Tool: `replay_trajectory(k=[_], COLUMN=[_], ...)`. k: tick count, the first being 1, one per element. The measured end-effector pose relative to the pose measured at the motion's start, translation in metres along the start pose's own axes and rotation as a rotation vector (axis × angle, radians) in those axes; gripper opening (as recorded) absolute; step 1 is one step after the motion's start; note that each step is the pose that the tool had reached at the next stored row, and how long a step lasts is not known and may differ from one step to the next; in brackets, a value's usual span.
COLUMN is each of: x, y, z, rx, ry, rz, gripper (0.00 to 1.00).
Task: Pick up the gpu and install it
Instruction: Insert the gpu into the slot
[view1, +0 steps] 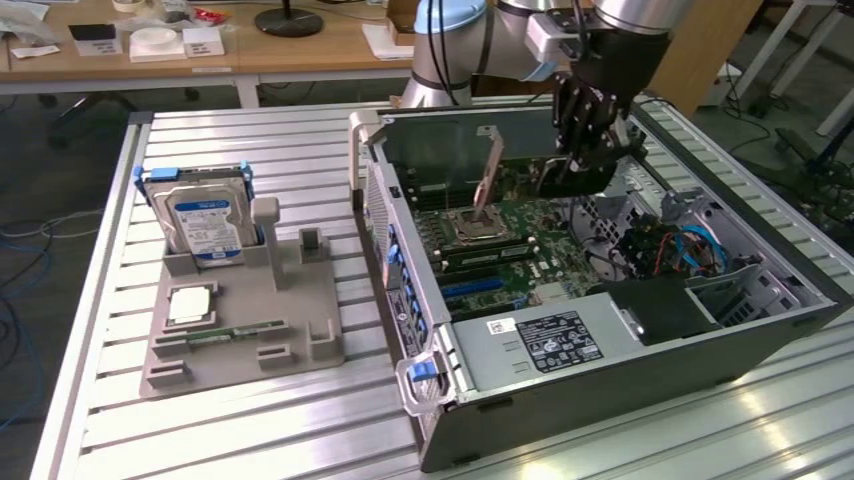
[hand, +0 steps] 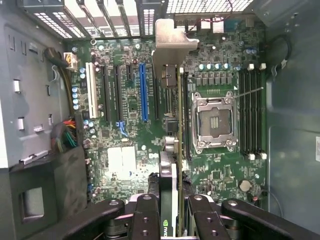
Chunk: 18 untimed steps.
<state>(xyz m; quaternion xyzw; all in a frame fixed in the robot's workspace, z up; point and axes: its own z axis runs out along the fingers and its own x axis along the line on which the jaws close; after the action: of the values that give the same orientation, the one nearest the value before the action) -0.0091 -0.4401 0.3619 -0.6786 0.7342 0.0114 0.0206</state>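
arm (view1: 627, 25) angled down into case (view1: 641, 350) | gripper (hand: 172, 212) clamps gpu (hand: 175, 145) above motherboard (hand: 125, 100)

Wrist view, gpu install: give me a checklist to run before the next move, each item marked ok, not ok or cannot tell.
1. gpu clamped edge-on in the pincer: ok.
2. gpu inside the open case, over the motherboard: ok.
3. gpu edge parallel to the blue slot: ok.
4. gpu lined up over a slot: cannot tell.
5. gpu seated in a slot: cannot tell.
6. Cable bundle clear of the gpu: ok.
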Motion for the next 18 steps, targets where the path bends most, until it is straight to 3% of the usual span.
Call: replay_trajectory(k=[18], x=[0.003], y=[0.0087], z=[0.0243], rx=[-0.0001], ry=[-0.0001], rz=[-0.003], gripper=[0.27])
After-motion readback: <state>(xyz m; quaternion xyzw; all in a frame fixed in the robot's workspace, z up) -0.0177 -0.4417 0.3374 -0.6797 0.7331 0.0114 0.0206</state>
